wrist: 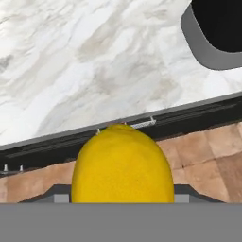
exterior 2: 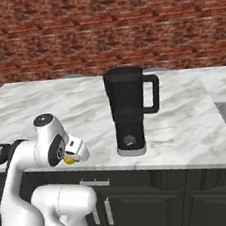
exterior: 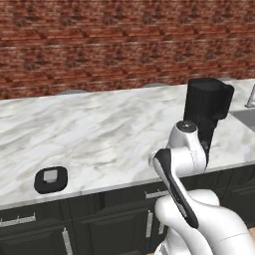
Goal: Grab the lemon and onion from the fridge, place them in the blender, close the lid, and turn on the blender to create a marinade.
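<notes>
Behind everything runs a red-brown brick wall (exterior: 99, 45), and below it stretches the broad white-and-grey marbled tabletop (exterior: 99, 134) above dark cabinet fronts (exterior 2: 147, 201) with pale bar handles. On that tabletop, near its front edge, stands the tall black boxy blender (exterior 2: 128, 108) with a side handle, set on a light grey base with a small round knob low on its front; its jar mouth looks open, with no cover on it. Well apart from it, far along the tabletop toward the left and close to the front edge, lies the small flat black rounded-square lid (exterior: 51, 179) with a light grey square in its centre. Smallest is the bright yellow round lemon (wrist: 122, 165), which sits clenched in the gripper (exterior 2: 70, 158); in the right base view it peeps out under the white hand, held just in front of the counter edge, above tabletop height. From the gripper, the blender lies ahead and to the right, its grey base showing at the upper right corner of the hand view. The coming move, as I judge it, calls for lifting the lemon up past the height of the jar's rim and carrying it rightward until it hangs over the jar's open top. No onion can be made out.
</notes>
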